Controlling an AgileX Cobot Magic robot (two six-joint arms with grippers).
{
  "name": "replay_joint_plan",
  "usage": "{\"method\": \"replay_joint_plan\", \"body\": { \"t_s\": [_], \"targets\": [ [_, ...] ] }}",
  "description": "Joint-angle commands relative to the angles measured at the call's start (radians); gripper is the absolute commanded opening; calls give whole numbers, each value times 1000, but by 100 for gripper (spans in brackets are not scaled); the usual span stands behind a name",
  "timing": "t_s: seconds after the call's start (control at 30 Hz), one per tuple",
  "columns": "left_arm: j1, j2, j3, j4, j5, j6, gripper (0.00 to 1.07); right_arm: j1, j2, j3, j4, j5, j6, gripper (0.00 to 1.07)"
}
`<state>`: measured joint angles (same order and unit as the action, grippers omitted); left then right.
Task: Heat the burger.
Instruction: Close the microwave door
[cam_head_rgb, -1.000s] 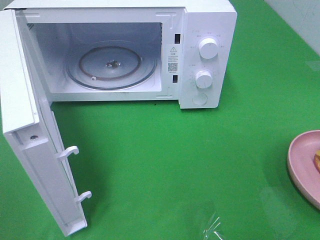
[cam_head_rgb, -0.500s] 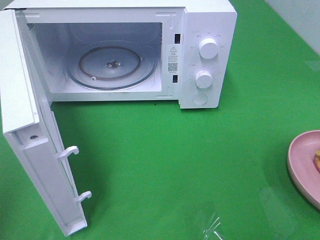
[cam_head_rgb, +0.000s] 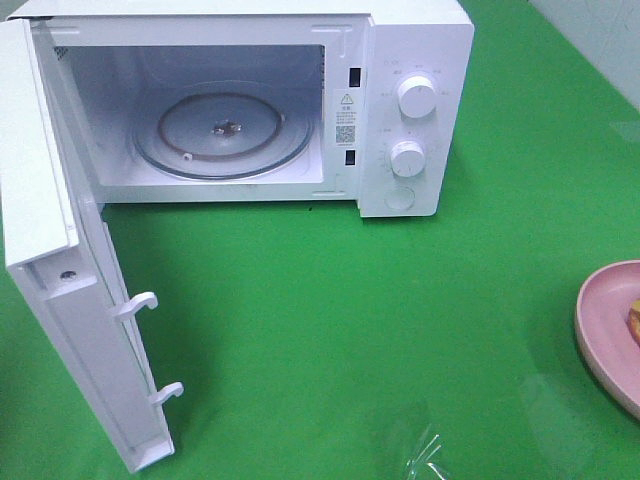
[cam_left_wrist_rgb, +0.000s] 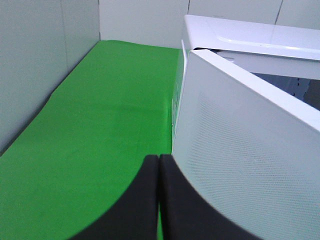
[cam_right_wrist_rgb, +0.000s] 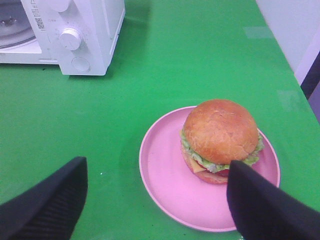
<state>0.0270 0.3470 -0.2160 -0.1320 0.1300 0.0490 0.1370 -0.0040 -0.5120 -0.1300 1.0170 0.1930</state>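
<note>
The burger (cam_right_wrist_rgb: 220, 132), with a glossy brown bun, lettuce and cheese, sits on a pink plate (cam_right_wrist_rgb: 165, 175) in the right wrist view. My right gripper (cam_right_wrist_rgb: 156, 170) is open just short of the plate, its dark fingers (cam_right_wrist_rgb: 50, 200) spread wide and touching nothing. In the exterior high view only a sliver of the burger (cam_head_rgb: 635, 320) and plate (cam_head_rgb: 600, 330) shows at the right edge, and neither gripper is seen. My left gripper (cam_left_wrist_rgb: 158, 165) is shut on nothing, beside the outer face of the microwave door (cam_left_wrist_rgb: 250, 165).
The white microwave (cam_head_rgb: 415, 60) stands at the back with its door (cam_head_rgb: 60, 300) swung wide open to the left. Its glass turntable (cam_head_rgb: 225, 135) is bare. Green cloth covers the table. A wall runs along the table's left side (cam_left_wrist_rgb: 40, 60).
</note>
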Motion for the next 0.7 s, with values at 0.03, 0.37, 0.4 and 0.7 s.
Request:
{"method": "replay_joint_plan", "body": {
  "t_s": [0.03,0.37,0.4,0.7],
  "targets": [
    [4,23,32,-11,-115,-2,0,-7,-26,2,3,-9,-7,74],
    [4,213,80,-8,-405,-12,0,-7,-26,2,3,-9,-7,74],
    [4,272,80,13,-460,-12,0,-7,-26,2,3,-9,-7,73],
    [4,514,80,251,-715,-189,0,-7,-26,2,3,-9,-7,73]
  ]
}}
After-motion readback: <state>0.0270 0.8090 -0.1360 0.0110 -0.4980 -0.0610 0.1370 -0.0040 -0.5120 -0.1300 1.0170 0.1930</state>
